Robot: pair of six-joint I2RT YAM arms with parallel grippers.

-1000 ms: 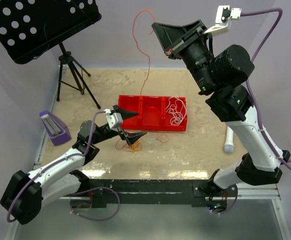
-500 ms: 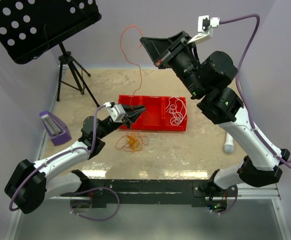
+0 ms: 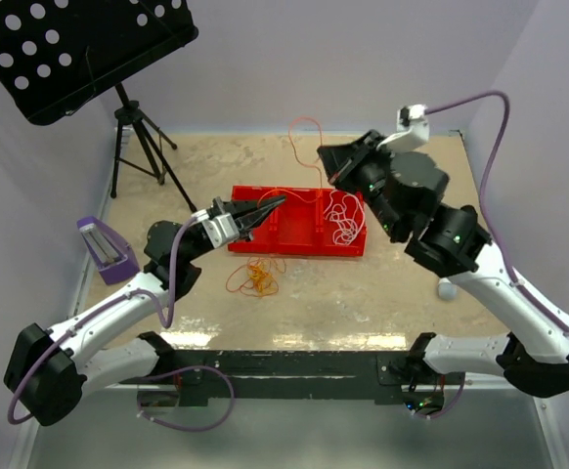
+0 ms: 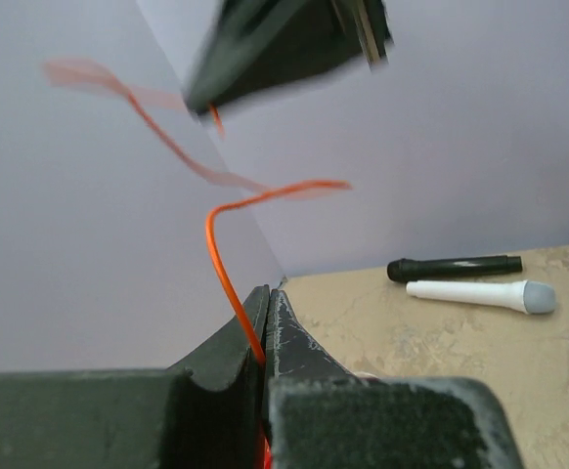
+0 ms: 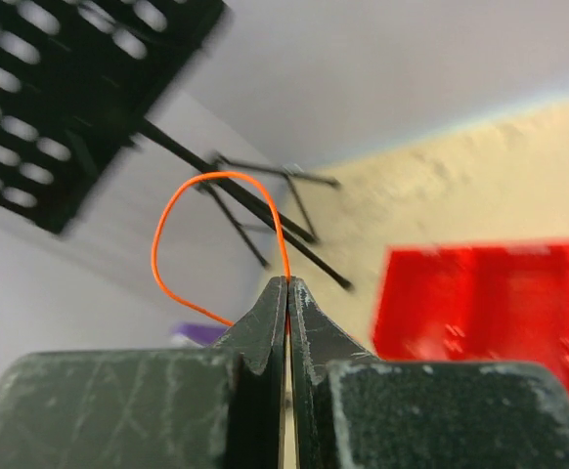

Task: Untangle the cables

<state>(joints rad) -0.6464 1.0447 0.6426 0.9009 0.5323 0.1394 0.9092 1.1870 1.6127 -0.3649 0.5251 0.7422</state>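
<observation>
One orange cable (image 3: 304, 121) runs in a loop between my two grippers, above the red tray (image 3: 299, 242). My left gripper (image 3: 277, 200) hangs over the tray's left part, shut on that cable (image 4: 228, 293), which leaves its jaws (image 4: 268, 291) upward. My right gripper (image 3: 324, 154) is above the tray's far edge, shut on the same cable (image 5: 163, 225) at its tips (image 5: 287, 281). A small orange tangle (image 3: 255, 277) lies on the table in front of the tray. White cables (image 3: 341, 219) lie coiled in the tray's right compartment.
A black perforated music stand (image 3: 79, 49) on a tripod (image 3: 143, 147) stands at the back left. A purple holder (image 3: 104, 251) sits at the left edge. A white microphone (image 3: 448, 288) lies at the right, and beside it a black one (image 4: 456, 266).
The left gripper closed on the orange cable and rose above the tray. The right arm came down, carrying its end of the cable.
</observation>
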